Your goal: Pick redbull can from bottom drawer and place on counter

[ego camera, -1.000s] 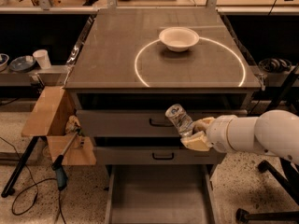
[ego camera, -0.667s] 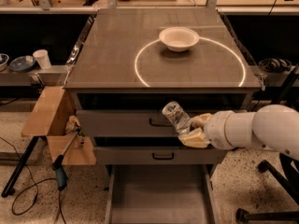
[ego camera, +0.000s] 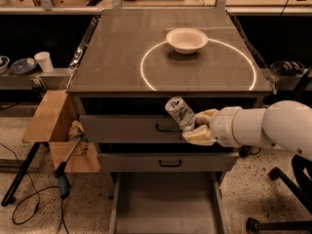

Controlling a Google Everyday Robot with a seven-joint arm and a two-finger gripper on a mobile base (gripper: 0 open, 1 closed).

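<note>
End effector, clasping redbull can, rose before drawers.

My gripper, matt cream plastic at centre right of the frame, clamps the shiny, crinkled metal can. The counter looks smooth, faintly glossy; the open drawer at bottom centre is dull grey metal

The cream two-finger hand on a white arm clamps the slim, crinkled silver redbull can, which tilts left before a grey drawer. Below the hand lies the open, shallow grey bottom drawer. Above it, the grey-brown desk carries a white bowl.
</note>
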